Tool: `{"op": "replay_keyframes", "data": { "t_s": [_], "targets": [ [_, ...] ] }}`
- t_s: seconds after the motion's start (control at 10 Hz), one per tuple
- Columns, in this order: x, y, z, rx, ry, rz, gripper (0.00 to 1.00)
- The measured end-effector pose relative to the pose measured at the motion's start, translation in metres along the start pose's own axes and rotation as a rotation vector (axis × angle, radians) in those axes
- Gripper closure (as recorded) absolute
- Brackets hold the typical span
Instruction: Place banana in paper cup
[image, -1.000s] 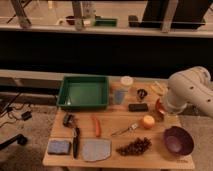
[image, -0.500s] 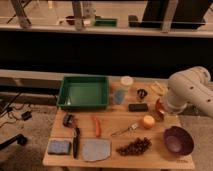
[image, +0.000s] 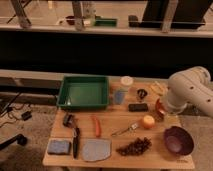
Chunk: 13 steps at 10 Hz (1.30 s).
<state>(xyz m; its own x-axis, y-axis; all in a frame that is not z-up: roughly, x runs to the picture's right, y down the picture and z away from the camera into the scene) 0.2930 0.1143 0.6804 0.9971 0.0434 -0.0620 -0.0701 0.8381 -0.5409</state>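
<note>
The small pale yellow curved banana (image: 159, 88) lies near the far right corner of the wooden desk (image: 112, 119), right of the whitish cylindrical paper cup (image: 127, 81). Nothing has moved: the gripper (image: 160, 108) hangs just before it, jaws wide open and empty, so the grasp is not yet begun.

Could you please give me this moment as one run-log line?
phase: pre-grasp | gripper: near table right edge | banana: on table, not held | paper cup: upright, behind blue-grey cup
</note>
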Motion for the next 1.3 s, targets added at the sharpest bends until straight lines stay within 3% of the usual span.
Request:
{"op": "replay_keyframes", "data": {
  "t_s": [0.2,0.8,1.3],
  "targets": [
    [0.001,-0.005,0.003,0.005,0.004,0.014,0.20],
    [-0.002,-0.051,0.022,0.039,-0.009,0.054,0.20],
    [0.010,-0.087,0.035,0.050,-0.027,0.124,0.20]
  ]
}}
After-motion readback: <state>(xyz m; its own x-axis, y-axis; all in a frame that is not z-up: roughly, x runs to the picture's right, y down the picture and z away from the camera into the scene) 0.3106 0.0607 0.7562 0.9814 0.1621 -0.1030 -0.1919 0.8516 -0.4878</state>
